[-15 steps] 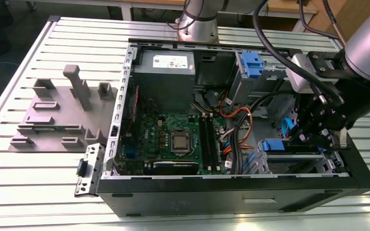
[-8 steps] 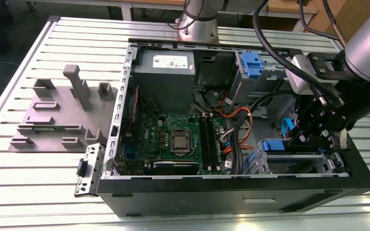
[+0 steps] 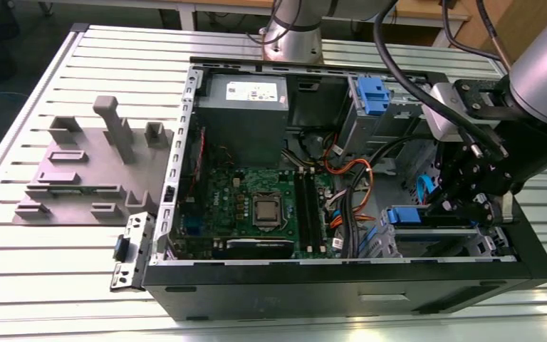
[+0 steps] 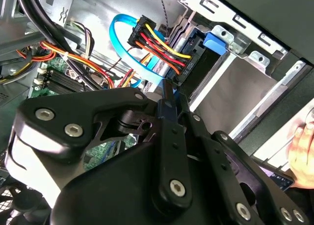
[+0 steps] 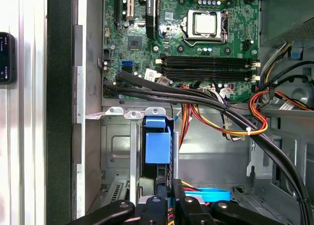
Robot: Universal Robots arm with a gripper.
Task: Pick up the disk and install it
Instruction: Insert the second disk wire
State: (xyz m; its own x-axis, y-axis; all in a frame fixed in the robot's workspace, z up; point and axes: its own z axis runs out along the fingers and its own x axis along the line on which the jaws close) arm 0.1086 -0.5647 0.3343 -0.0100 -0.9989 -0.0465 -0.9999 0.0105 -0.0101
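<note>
Now I'm seating the black disk with blue end tab (image 5: 157,145) in the case's drive bay (image 3: 444,239), exterior view's right; my black pincer (image 3: 471,203) is over it, grip unclear. Next needs a careful retreat past the cables.

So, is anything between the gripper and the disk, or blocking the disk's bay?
The disk sits in its bay, with nothing visible blocking it. In the second wrist view, a wired plug and a blue cable lie just ahead of the gripper, by the disk's end.

no legible print anywhere, not even on the power supply's white label (image 3: 253,90)
</note>
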